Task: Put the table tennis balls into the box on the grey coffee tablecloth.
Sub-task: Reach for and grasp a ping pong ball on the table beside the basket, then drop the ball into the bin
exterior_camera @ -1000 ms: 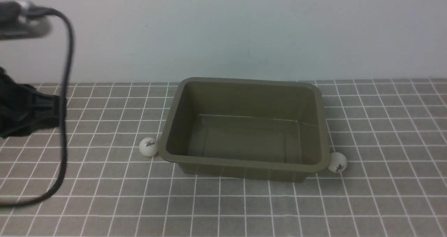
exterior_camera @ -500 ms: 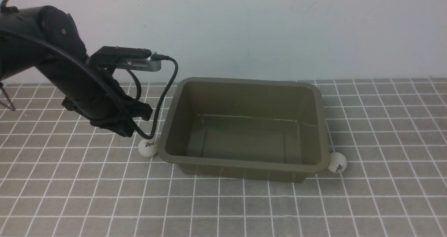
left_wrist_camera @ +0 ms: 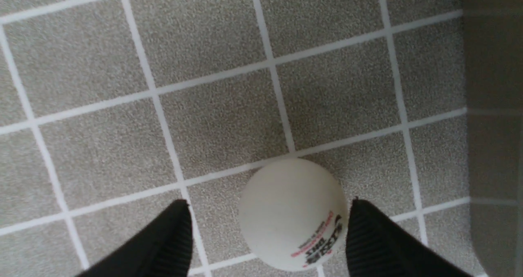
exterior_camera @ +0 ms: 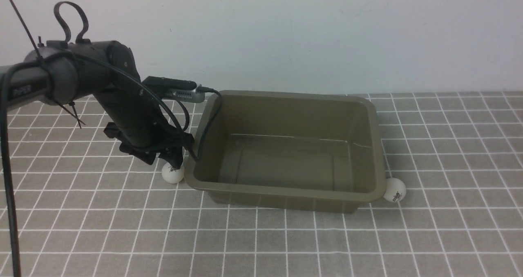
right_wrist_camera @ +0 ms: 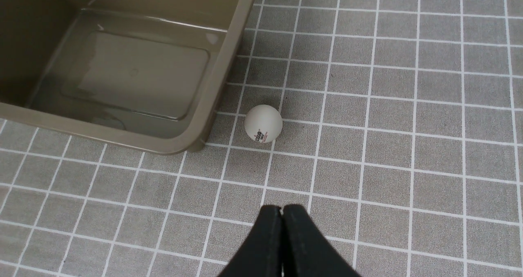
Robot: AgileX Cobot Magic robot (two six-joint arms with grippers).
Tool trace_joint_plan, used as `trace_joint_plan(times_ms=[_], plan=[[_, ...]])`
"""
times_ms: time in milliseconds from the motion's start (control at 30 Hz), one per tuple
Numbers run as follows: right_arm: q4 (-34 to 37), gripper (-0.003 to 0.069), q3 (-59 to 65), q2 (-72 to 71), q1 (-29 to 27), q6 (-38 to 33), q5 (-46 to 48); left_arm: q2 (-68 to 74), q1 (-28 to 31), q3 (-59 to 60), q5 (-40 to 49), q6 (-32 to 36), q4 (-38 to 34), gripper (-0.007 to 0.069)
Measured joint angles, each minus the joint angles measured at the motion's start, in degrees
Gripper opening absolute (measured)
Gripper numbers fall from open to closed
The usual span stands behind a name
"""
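Balls: none in the box yet, as far as I can see, and two to go. Working from the left, I have the left ball (exterior_camera: 173, 173) sitting on the cloth (exterior_camera: 245, 242) beside the box, near its left end. My left gripper (left_wrist_camera: 269, 228) is spread well apart, one finger on either side of that ball, with nothing clamped; it looks about ready to close (I'd watch the box wall, which is near one finger). In the middle stands the box (exterior_camera: 286, 194), upright, its floor bare. Past its right end is the right ball (right_wrist_camera: 263, 123), also on the cloth, beside the near corner. My right gripper (right_wrist_camera: 282, 208) is closed up, tips together, holding nothing, and apart from that ball. So I judge the job barely begun: grip, lift and drop the left ball, then open the right gripper and do likewise over there.
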Motion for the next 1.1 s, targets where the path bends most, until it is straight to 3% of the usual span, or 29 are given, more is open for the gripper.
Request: trace_joint_plan(times_ms=[200,333,400,633,800,900,967,1000,1100], plan=[[0.00,-0.0015,0.00,0.00,0.00,0.00,0.00,1.70,0.00,0.00,0.00,-0.16,-2.58,0.0517],[0.33,-0.0015,0.00,0.31,0.00,0.33,-0.06,3.09,0.00,0.00,0.04,-0.21,-3.04,0.0446],[1.24,-0.0015,-0.12,1.29,0.00,1.08,-0.48,3.39,0.00,-0.13,0.76,-0.53,-3.44,0.0342],[5.97,-0.0006,-4.95,13.46,0.13,-2.71,-0.94,-1.53,1.89,-4.23,10.48,-3.09,0.35,0.0353],[6.00,0.0027,-6.27,24.37,3.97,-4.71,-3.94,-10.03,2.73,-6.99,13.74,-2.85,-1.86,0.0353],[3.70,0.0056,-6.35,30.63,6.58,-4.71,-7.22,-12.87,1.46,-7.39,12.82,0.62,-6.84,0.0353],[0.78,0.0132,-6.35,37.17,9.61,-4.71,-12.84,-12.54,-1.39,-7.44,9.06,6.15,-11.34,0.0353],[0.60,0.0132,-6.35,37.59,9.79,-4.71,-12.84,-12.42,-1.61,-7.44,8.81,6.42,-11.34,0.0353],[-1.37,0.0292,-6.40,44.13,11.50,-4.27,-19.97,-9.49,-5.18,-7.44,5.97,7.82,-12.96,0.0353]])
